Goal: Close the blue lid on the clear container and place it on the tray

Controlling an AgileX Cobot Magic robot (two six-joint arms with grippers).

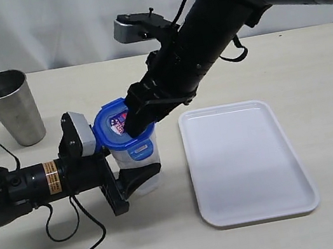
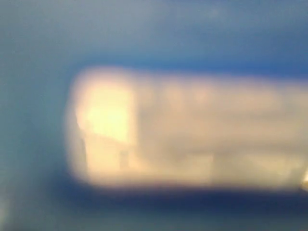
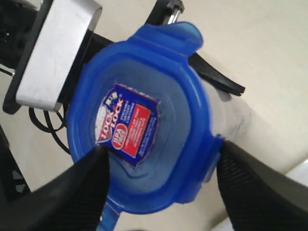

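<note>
Blue plastic is capping the clear container (image 1: 137,157): the blue lid (image 1: 110,125) is sitting on its rim, near the middle of the table (image 1: 310,60) and just left of the tray (image 1: 245,168), with its sticker (image 3: 129,126) facing up.

The left gripper (image 1: 136,180), reaching in low from the left, is pinching the clear container around its lower body, one dark finger (image 1: 144,175) showing across the near side. That low clamp is probably bracing the tall, narrow tumbler so that it is not tipping under a push from above. The left wrist view is giving only a blue and cream blur, too close to read.

The right gripper (image 1: 135,122) is reaching down from the far right onto the lid with its jaws spread. In the right wrist view one finger (image 3: 86,187) is lying over the lid's top beside the sticker, while the other is standing just outside the lid's edge, so nothing is being squeezed.

One flap (image 3: 180,36) is sticking outward rather than lying against the wall, so the closing is looking unfinished. The tray is lying close on the right, making for a short carry. A grey metal cup (image 1: 12,106) is standing far left, well apart.
</note>
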